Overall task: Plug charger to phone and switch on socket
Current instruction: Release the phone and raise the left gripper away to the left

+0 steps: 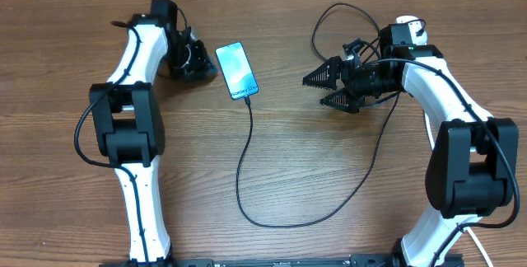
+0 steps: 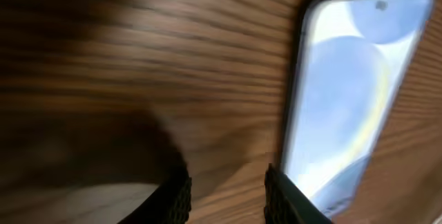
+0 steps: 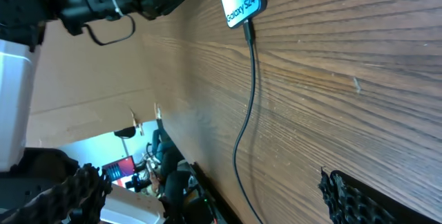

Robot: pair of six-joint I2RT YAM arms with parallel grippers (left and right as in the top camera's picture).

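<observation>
Because the cable loops from lower middle into the phone at upper centre, left gripper slightly apart beside it, right gripper wide and empty, reaching the socket at upper right may snag slack, unplugging it.

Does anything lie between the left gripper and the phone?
Nothing visible. The left gripper sits close beside the phone's long edge, with only bare table between them. The charger runs off the phone's bottom end, clear of that gap.
</observation>
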